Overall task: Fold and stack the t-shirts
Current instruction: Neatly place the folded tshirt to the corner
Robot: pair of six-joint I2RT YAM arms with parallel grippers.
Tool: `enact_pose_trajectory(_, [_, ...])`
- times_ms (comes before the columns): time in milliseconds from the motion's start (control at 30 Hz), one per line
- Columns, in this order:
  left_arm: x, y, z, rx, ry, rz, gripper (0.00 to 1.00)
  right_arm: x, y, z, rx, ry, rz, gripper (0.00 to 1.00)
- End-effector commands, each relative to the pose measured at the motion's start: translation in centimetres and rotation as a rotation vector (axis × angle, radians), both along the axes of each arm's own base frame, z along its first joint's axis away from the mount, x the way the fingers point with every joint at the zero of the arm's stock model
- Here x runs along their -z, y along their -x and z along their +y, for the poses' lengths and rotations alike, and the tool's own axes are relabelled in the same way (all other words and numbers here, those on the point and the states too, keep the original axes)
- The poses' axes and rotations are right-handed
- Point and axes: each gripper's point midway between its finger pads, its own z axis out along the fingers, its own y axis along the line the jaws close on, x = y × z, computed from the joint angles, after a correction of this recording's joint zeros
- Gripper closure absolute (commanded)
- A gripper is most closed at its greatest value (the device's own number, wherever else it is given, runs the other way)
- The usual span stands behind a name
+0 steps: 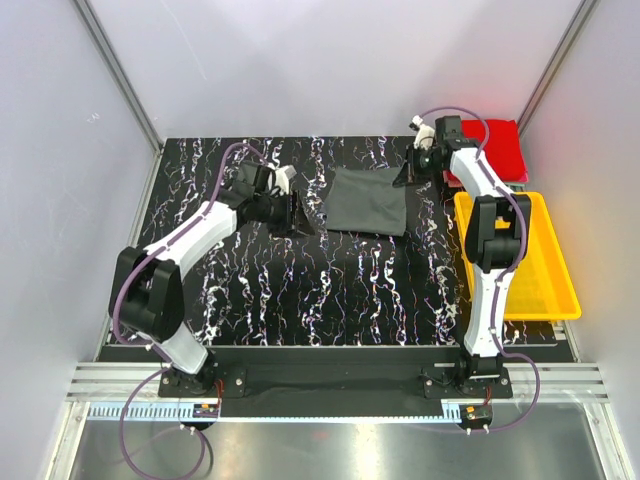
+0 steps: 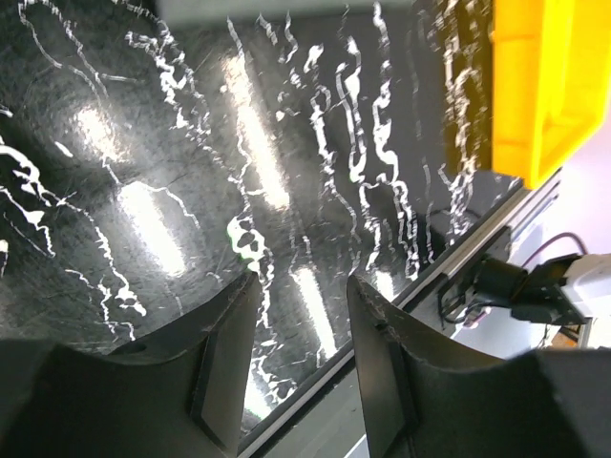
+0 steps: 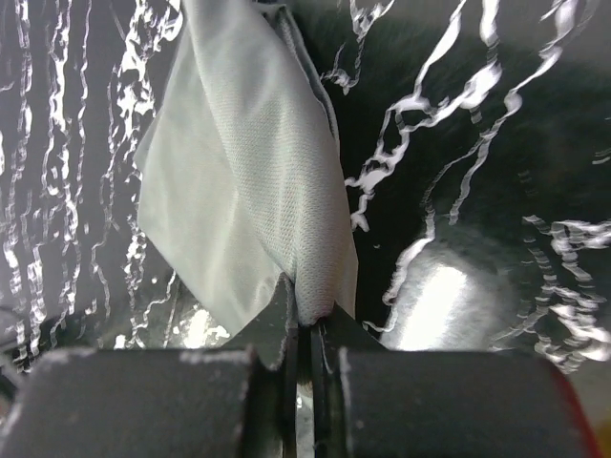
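On the black, white-veined bench (image 1: 300, 290), the left tool (image 1: 293, 212) hovers well above the surface just left of centre with its two fingers spread and nothing between them; its wrist view shows bare bench beneath. Just to its right, toward the far side, lies the dark grey t-shirt (image 1: 368, 202), already gathered into a rough rectangle and lying mostly flat. The right tool (image 1: 408, 175) is pressed together on the shirt's far right corner, and its wrist view shows a bunched ridge of fabric pinched between the pads and lifted off the surface. The step in hand looks like a fold across the shirt. To do it well, the right arm should carry that corner low and straight toward the opposite edge, so the layers do not slide or twist. The idle left tool could come down on the near left side to pin the cloth, and the corner is best let go only once the edges line up. Further right, a red folded cloth (image 1: 497, 145) sits at the far corner, probably the stack to be joined, and a yellow plastic bin (image 1: 545, 270) lies along the right side.
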Motion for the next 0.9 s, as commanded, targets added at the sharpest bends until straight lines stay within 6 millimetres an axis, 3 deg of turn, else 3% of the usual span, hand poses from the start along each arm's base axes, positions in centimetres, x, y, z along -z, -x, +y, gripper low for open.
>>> enact_pose_trajectory(0, [0.5,0.0,-0.3,0.053,0.011,-0.014,0.53,-5.7,-1.2,-1.2,0.002,0.072,-0.134,1.00])
enact_pose_trajectory(200, [1.3,0.6,-0.4,0.064,0.020,0.020,0.53,-6.4,-2.3,-2.6,0.023,0.127,-0.168,1.00])
enact_pose_trajectory(367, [1.2,0.8,-0.4,0.072,0.022,0.015,0.53,-6.3,-3.5,-5.9,0.055,0.236,-0.175,1.00])
enact_pose_trajectory(567, [1.0,0.7,-0.9,0.089,0.047,0.021,0.54,-9.5,-4.0,-9.9,0.101,0.313,-0.221,1.00])
enact_pose_trajectory(733, [0.6,0.9,-1.0,0.100,0.063,0.019,0.54,-10.9,-4.0,-13.0,0.130,0.410,-0.241,1.00])
enact_pose_trajectory(867, [0.1,1.2,-1.2,0.109,0.087,0.011,0.54,-13.5,-4.4,-15.0,0.167,0.429,-0.307,1.00])
